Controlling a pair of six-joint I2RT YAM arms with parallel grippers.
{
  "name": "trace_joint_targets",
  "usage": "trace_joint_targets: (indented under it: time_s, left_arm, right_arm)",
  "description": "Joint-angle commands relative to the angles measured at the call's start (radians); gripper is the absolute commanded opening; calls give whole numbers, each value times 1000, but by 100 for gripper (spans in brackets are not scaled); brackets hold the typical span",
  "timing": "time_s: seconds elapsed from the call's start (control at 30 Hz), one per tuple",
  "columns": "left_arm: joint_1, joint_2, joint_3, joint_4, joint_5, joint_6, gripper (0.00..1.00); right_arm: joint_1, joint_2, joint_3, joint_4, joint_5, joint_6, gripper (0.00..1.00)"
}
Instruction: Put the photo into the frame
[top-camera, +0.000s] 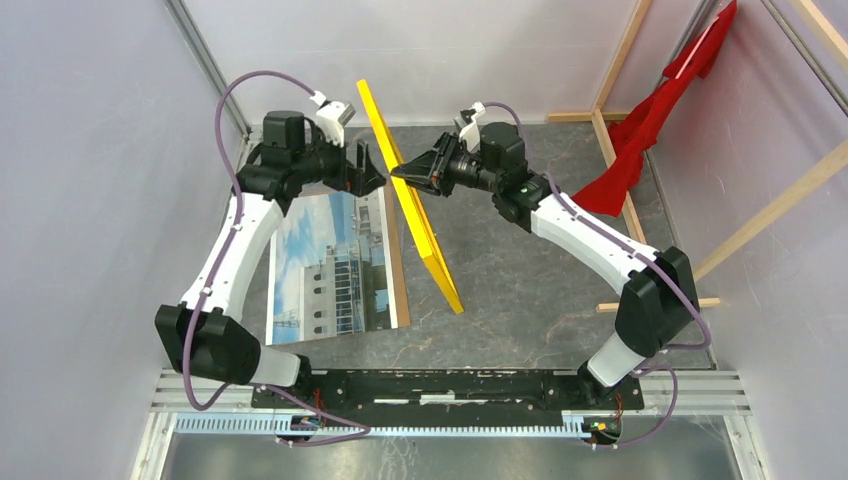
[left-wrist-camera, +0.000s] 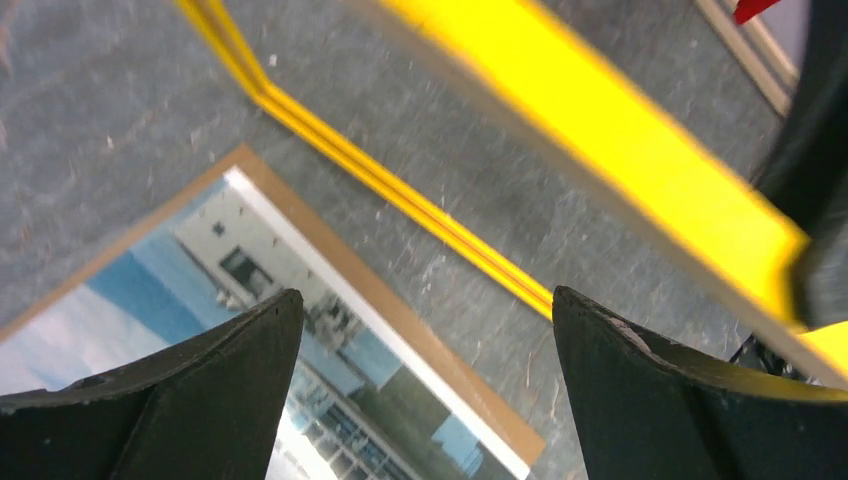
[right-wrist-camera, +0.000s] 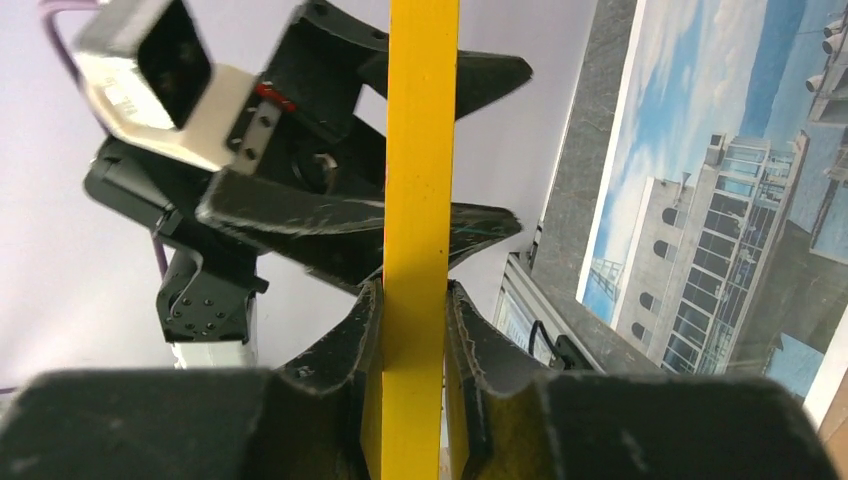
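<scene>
"Gripping what, the right gripper (right-wrist-camera: 413, 300)?"
"One rail of the frame (top-camera: 415, 205). Both fingers press its yellow sides. The frame stands on edge over the table (top-camera: 520, 290), its near corner low."
"And the left gripper (left-wrist-camera: 428, 300)?"
"Jaws spread wide, holding nothing, just beside the frame's left side, facing the right gripper."
"Where is the photo (top-camera: 325, 265)?"
"Flat on the table, picture side up, on a brown backing sheet (top-camera: 397, 262), left of the frame, partly under the left arm."

Probably a robotics lab cell: plain pale walls (top-camera: 90, 150) box in a grey desk (top-camera: 520, 290), aluminium rail (top-camera: 450, 424) along its near edge.
</scene>
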Motion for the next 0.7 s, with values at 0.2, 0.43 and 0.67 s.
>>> trace_joint_targets:
  time_s: [0.2,0.43,0.67]
  left_arm:
    - [-131,130,210,103,-203,-114,100]
    - [-190,230,290,103,-260,-115,100]
    - [-216,292,363,90,-270,-109,100]
  right_arm:
    - [-87,-17,87,-124,-93,-219,52]
    - [-130,-1,204,-370,-90,-459,65]
    - [-151,39,362,-596,-25,-659,65]
